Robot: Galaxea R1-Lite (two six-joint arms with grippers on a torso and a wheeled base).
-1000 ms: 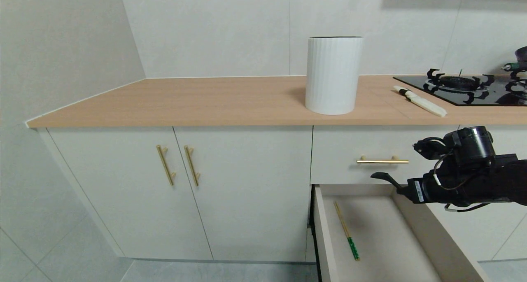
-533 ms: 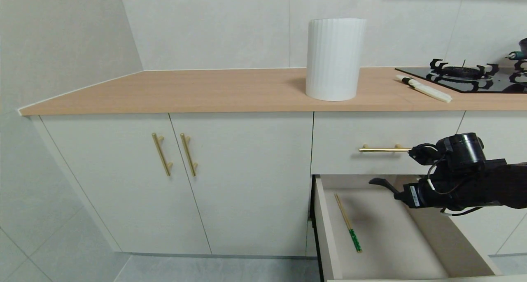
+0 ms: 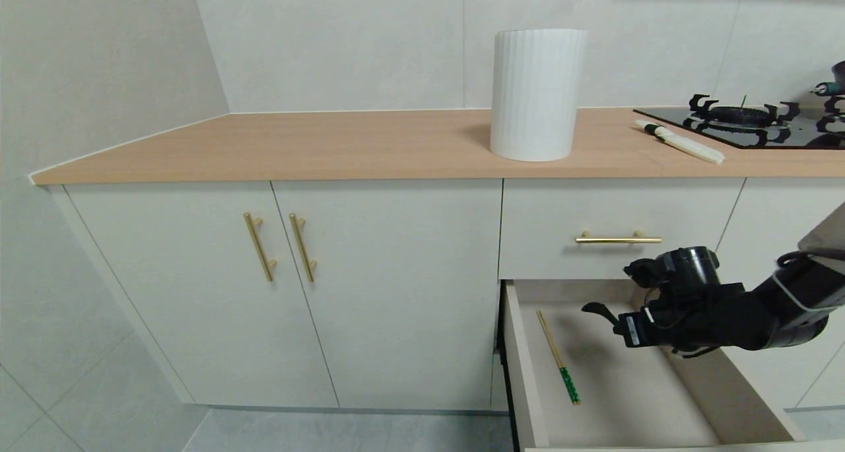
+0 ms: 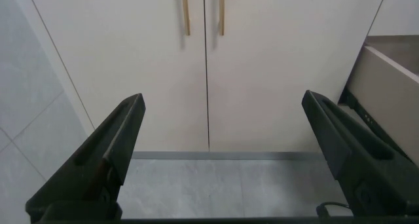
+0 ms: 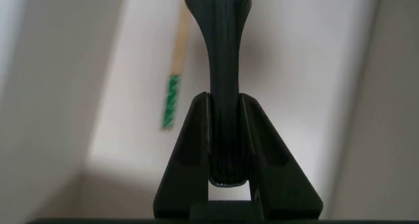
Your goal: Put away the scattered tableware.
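We are holding our right gripper (image 3: 597, 309), clenched on a black spoon, over the open drawer (image 3: 521, 373) where the chopsticks (image 3: 558, 366) are lying stowed; the knife (image 3: 680, 150) is waiting on the worktop (image 3: 330, 148). Our left gripper (image 4: 222, 103) is hanging released.

You have soft, even, bright light. The white canister (image 3: 536, 96) throws a faint shadow toward the left end of the worktop (image 3: 297, 148). The right gripper (image 3: 597, 309) shades the drawer (image 3: 527, 386) floor, and the hob (image 3: 739, 134) glass shows reflections.
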